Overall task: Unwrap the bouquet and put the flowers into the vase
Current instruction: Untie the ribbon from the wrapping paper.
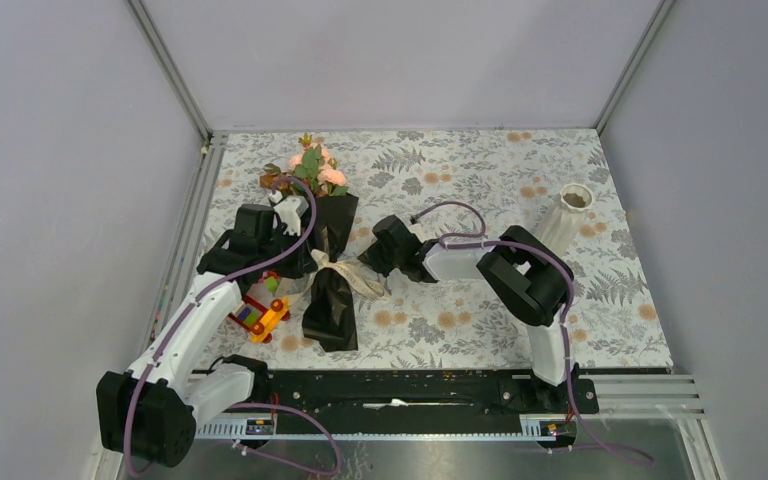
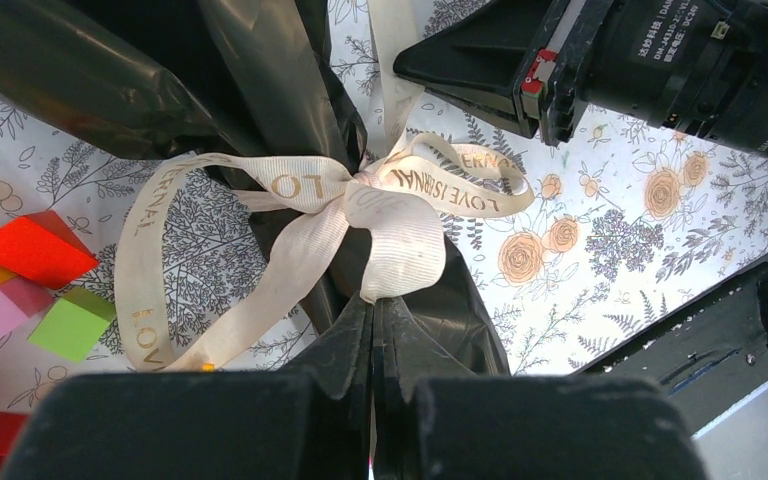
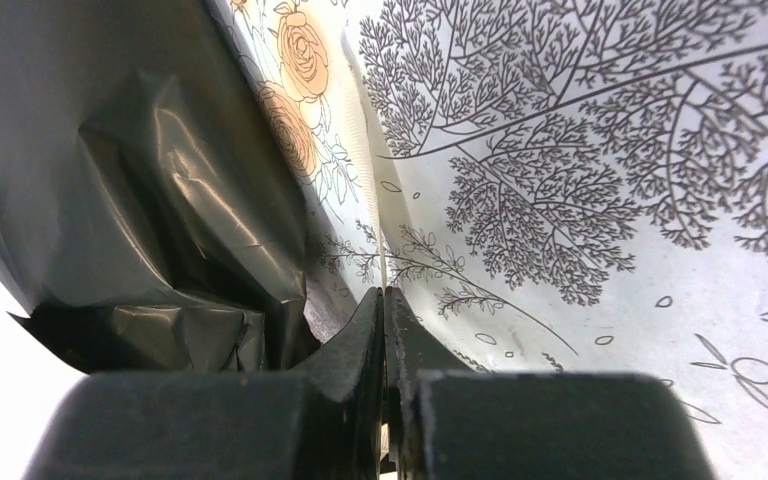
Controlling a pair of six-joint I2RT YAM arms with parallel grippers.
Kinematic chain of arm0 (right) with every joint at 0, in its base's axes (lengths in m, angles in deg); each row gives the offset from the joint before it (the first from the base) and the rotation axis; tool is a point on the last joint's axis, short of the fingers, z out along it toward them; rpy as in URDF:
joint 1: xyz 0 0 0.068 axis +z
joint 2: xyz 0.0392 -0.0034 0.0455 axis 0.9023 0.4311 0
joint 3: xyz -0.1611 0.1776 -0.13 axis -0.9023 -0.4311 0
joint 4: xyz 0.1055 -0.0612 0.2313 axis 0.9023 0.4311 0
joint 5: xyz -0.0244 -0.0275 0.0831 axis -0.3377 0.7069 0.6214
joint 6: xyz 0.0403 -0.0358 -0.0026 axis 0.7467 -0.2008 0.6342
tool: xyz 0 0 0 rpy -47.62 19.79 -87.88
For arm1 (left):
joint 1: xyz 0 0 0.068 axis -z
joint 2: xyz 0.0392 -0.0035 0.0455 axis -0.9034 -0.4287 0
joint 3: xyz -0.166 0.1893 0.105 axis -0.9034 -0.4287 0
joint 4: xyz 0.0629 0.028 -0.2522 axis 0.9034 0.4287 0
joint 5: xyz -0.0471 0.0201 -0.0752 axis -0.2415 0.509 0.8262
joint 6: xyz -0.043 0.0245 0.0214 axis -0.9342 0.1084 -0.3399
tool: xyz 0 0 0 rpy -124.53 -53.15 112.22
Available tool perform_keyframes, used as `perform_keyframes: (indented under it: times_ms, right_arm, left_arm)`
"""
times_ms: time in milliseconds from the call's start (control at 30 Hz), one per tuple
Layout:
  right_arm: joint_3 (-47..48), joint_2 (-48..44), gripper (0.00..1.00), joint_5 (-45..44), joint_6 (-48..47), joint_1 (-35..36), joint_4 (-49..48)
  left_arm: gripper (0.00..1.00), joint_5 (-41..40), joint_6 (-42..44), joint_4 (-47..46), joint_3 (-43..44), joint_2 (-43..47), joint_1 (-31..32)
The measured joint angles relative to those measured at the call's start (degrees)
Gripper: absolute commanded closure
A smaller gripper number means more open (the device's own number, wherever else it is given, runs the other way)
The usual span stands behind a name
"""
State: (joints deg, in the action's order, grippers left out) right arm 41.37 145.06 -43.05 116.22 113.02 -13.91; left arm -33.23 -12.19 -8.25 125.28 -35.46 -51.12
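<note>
The bouquet (image 1: pixel 332 305) is laid flat on the desk (image 1: pixel 480 160) between the two tools. The left tool (image 2: pixel 372 305) is closed, with the black wrap and the ribbon (image 2: pixel 390 215) bow directly ahead of its tips; whether a fold is pinched cannot be told. The right tool (image 3: pixel 385 295) is closed on a ribbon tail. The ribbon is judged soft and light, best taken by a free tail. The glossy paper is likely slippery, so it is best pinned near the knot. The vase (image 1: pixel 567 215) stands well to the right of the right tool.

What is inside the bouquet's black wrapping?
Peach-pink roses and green leaves show at the mouth of the black wrapping. Their stems cannot be seen: the paper, tied with a cream ribbon, covers them.
</note>
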Motion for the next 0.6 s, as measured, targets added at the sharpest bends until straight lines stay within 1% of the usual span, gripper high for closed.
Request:
perform_keyframes:
  times_ms: [167, 300, 467, 600]
  right_arm:
    - [-0.5, -0.9, 1.00, -1.2, -2.9, 0.0, 0.3]
    - [-0.7, -2.1, 1.00, -2.6, -6.5, -0.1, 1.6]
    - [-0.8, -5.3, 1.00, -4.9, -13.5, -0.1, 4.1]
    - [-0.9, -7.0, 1.00, -6.0, -18.1, -0.2, 4.6]
  left_arm:
    - [1.00, -0.5, -0.7, -0.4, 0.0, 0.7, 0.0]
    - [1.00, -1.2, -3.1, -1.4, -0.4, 1.7, 0.0]
    - [1.00, -2.5, -9.0, -4.0, -2.9, 2.2, 0.0]
    - [1.00, -5.3, -13.6, -6.2, -6.0, 4.3, 0.0]
